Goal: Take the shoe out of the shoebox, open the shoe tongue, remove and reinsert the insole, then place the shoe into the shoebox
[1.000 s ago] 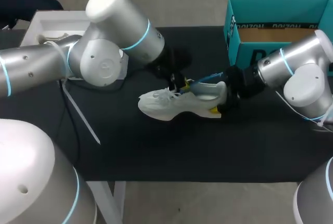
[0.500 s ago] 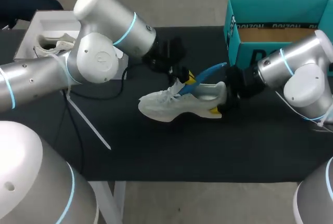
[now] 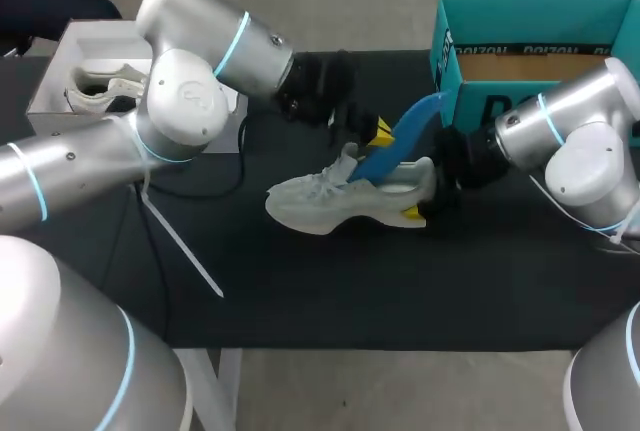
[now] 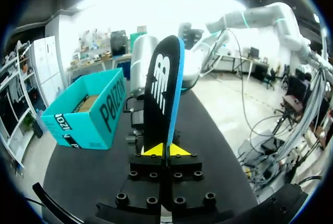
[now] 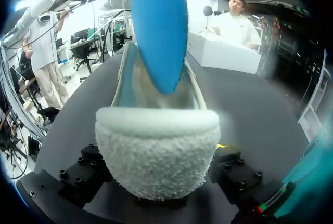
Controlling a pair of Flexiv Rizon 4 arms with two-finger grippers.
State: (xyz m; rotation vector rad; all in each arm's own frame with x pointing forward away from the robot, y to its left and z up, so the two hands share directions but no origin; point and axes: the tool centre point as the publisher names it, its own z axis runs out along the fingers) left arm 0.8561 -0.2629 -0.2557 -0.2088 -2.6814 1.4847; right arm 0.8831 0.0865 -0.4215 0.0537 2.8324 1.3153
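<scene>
"Starting at the near side, what have we got?"

"Black table (image 3: pixel 400 291), and bang in the middle a white shoe (image 3: pixel 330 201), sole down, toe to nine o'clock, heel to three. Whether it rests on the cloth or hangs just above it, I can't call."

"Who has the heel?"

"Right gripper (image 3: pixel 428 196), in from three o'clock, fingers clamped on the shoe's heel from both sides. In its own wrist view the fuzzy heel collar (image 5: pixel 156 148) sits right between them."

"And the other arm?"

"Left gripper (image 3: pixel 378 133) is just beyond the shoe, at about twelve o'clock from the laces, yellow tips pinched tight on a blue insole (image 3: pixel 400 146). The insole slants out of the shoe's mouth toward one o'clock, lower end down inside, upper end curling up in front of the box. From the left wrist, it stands straight up out of the fingers (image 4: pixel 179 150), dark face and blue edge. From the right wrist, its blue end dips into the opening."

"Further back?"

"Teal shoebox (image 3: pixel 470 51) at the one o'clock corner, top open, brown floor showing, just behind the right arm. Over at ten o'clock there's a white box (image 3: pixel 75 46) with another pale shoe (image 3: pixel 100 86) lying in it, partly hidden by the left arm."
</scene>
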